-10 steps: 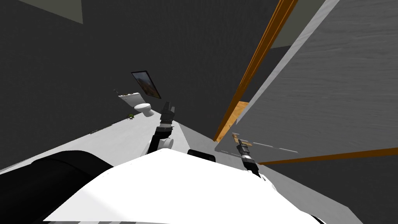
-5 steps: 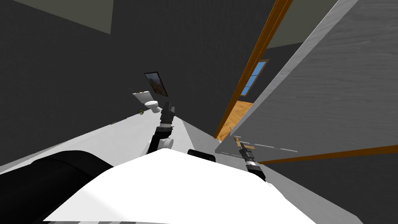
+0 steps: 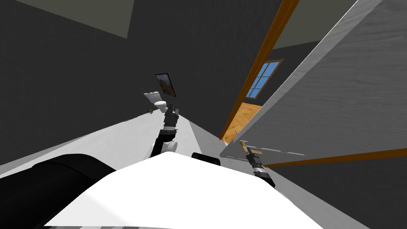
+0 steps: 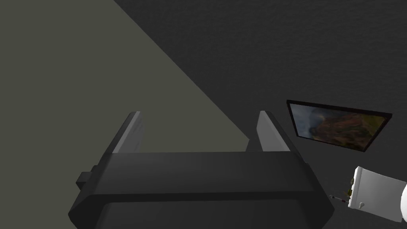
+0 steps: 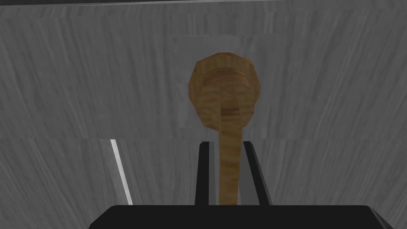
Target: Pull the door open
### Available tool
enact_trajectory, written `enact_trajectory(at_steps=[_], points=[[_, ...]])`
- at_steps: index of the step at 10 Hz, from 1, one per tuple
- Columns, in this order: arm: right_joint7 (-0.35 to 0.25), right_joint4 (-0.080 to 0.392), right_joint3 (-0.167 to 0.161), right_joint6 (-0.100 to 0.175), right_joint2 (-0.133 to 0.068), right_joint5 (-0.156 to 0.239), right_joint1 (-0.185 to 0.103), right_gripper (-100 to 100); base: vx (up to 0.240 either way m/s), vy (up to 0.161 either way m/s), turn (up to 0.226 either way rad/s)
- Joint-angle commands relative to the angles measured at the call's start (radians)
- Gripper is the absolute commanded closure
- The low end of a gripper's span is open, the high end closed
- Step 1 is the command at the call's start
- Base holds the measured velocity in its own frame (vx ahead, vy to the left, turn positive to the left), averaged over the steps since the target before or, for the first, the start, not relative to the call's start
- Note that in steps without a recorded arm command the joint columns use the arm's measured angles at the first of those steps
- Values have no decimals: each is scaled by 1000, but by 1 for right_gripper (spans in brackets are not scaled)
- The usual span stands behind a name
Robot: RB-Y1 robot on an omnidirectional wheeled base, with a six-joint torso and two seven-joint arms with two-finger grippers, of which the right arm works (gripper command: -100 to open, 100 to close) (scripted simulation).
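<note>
A: Far left, what'd you have?
B: Dark wall (image 3: 59, 79), light grey floor (image 3: 119, 137) running along it. At the far end, a white toilet (image 3: 161, 105) w/ a small green obj (image 3: 151, 111) on the floor just beside it, and a dark-framed picture (image 3: 166, 84) on the wall above.
A: And the L arm?
B: Left gripper (image 3: 171, 109) was up in front of the chest, approx. centre, pointing toward the toilet end. Fingers spread wide, nothing btwn them, touching nothing.
A: Right of that?
B: Orange-brown door frame (image 3: 263, 65). Through the opening: a blue-paned window (image 3: 262, 78) and a strip of wood floor (image 3: 243, 118).
A: The door itself?
B: Grey door (image 3: 338, 99), faint grain, stood partly open. Its free edge was well apart from the frame, w/ the gap showing that window. It took up most of the right side.
A: Handle?
B: Wooden lever handle (image 5: 224, 89) on the door's face, near the free edge, round base flat against the panel. Right gripper (image 5: 225, 145) was clamped on the lever. Both fingers pressed its sides, narrow, w/ the lever running down btwn them to the gripper body.
A: Lever level or turned?
B: Couldn't tell.
</note>
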State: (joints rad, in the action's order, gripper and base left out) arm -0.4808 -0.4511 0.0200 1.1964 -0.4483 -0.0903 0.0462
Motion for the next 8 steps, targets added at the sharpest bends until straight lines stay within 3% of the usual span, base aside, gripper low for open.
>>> enact_trajectory(at_steps=[1,5,8], points=[[-4,11,-4,21,-1,-5,10,100,-209,-138,231],[-15,40,-1,79,-15,-10,28,100,-223,-102,214],[-19,51,-1,102,-20,-12,36,100,-171,-54,123]])
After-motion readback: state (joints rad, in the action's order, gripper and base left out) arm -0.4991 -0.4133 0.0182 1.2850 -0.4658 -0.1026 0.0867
